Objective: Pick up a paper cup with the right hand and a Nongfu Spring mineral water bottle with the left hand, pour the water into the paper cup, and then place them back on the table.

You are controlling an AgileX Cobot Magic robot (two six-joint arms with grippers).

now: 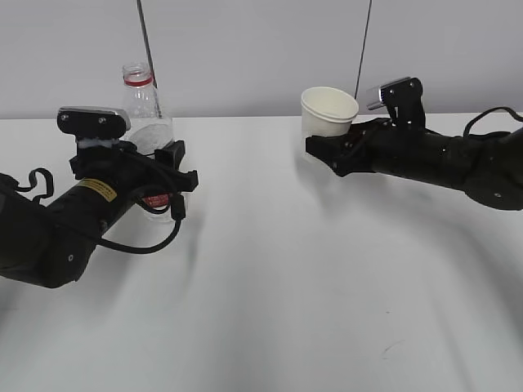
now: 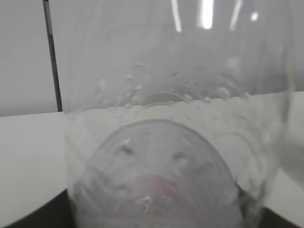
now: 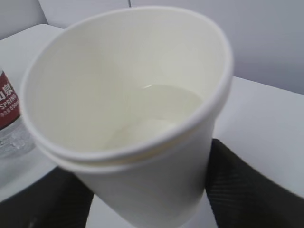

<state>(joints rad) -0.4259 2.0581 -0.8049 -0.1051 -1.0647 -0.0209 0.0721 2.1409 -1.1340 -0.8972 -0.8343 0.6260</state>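
The clear mineral water bottle with its red neck ring stands upright at the left, and my left gripper is shut on its lower body. In the left wrist view the bottle fills the frame and the black fingers show at the bottom on both sides of it. I cannot tell whether its base touches the table. My right gripper is shut on the white paper cup, held a little above the table at centre right and slightly tilted. In the right wrist view the cup has some water in its bottom, with black fingers on both sides.
The bottle's red label shows at the left edge of the right wrist view. A grey wall with two thin dark vertical lines stands behind the table. A black cable loops under the left arm.
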